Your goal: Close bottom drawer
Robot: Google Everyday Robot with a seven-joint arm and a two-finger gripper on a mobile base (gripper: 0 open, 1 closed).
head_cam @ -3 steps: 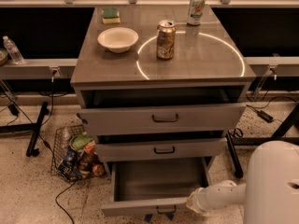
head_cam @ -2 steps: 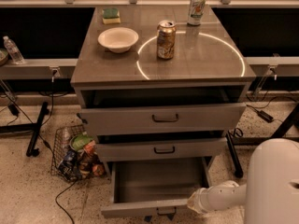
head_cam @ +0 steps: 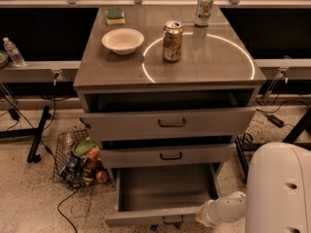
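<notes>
The bottom drawer point(head_cam: 146, 218) is pulled far out of the grey cabinet, showing its empty grey box interior point(head_cam: 165, 186). Its small dark handle point(head_cam: 172, 221) sits at the lower frame edge. My gripper point(head_cam: 203, 216), on the end of a white arm, is at the right end of the drawer front, level with it. I cannot tell whether it touches the front. My white body point(head_cam: 279, 188) fills the lower right corner.
The top drawer point(head_cam: 167, 123) and middle drawer point(head_cam: 167, 155) stand slightly open. On the cabinet top are a bowl point(head_cam: 122, 40), a can point(head_cam: 172, 41), a second can point(head_cam: 204, 8) and a sponge point(head_cam: 115, 16). A wire basket point(head_cam: 80, 161) of items sits on the floor left.
My gripper has crept slightly lower along the right end of the drawer front. The bottom drawer looks about as far out as before.
</notes>
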